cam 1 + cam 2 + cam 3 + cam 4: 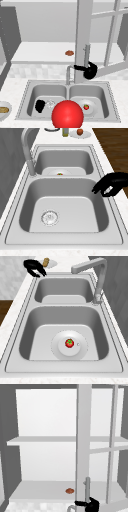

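Observation:
My left hand (40, 105) hangs over the front rim of the left basin (70, 213), fingers loosely bent downward and holding nothing; it also shows in the left side view (112, 186) and the right side view (34, 267). My right hand (89, 70), above the faucet (68, 73), holds the lower end of the open cabinet door's handle (86, 53), with fingers stretched straight to the left; the upper view has it too (92, 505). A white plate (56, 349) with a small red fruit (69, 343) lies in the right basin.
A big red ball (67, 115) floats close in front of the front camera. A brown item (69, 53) lies on the cabinet's bottom shelf. A bowl (3, 110) stands on the left counter. A plate with fruit (80, 132) and a bottle (65, 131) are on the right counter.

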Tool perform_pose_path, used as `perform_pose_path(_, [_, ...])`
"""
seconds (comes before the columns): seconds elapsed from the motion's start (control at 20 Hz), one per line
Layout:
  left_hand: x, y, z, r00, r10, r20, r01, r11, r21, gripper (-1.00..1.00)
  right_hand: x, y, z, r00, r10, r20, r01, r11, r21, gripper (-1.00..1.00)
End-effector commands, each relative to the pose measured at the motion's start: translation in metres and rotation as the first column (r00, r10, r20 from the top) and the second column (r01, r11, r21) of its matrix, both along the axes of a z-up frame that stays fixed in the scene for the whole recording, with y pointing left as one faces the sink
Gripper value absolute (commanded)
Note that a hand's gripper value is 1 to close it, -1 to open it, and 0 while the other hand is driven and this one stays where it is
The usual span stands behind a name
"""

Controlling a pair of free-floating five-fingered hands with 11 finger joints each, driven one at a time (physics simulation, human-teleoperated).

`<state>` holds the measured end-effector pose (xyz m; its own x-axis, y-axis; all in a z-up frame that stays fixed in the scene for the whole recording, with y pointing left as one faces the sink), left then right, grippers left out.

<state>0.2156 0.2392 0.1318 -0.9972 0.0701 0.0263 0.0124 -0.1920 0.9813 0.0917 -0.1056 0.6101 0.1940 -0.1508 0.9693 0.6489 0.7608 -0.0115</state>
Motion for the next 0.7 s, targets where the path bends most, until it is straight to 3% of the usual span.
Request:
perform_pose_path(0.0, [0.000,0.000,0.000,1.0000,0.000,0.000,0.000,1.0000,0.000,0.00,-0.017,-0.028,-0.014,1.000,-0.001,-0.029,0.002,1.000,0.004,1.00])
perform_pose_path(0.65, [0.000,0.000,0.000,1.0000,0.000,0.000,0.000,1.0000,0.000,0.00,-0.064,-0.079,-0.018,0.990,0.142,0.008,-0.142,0.990,0.022,1.00])
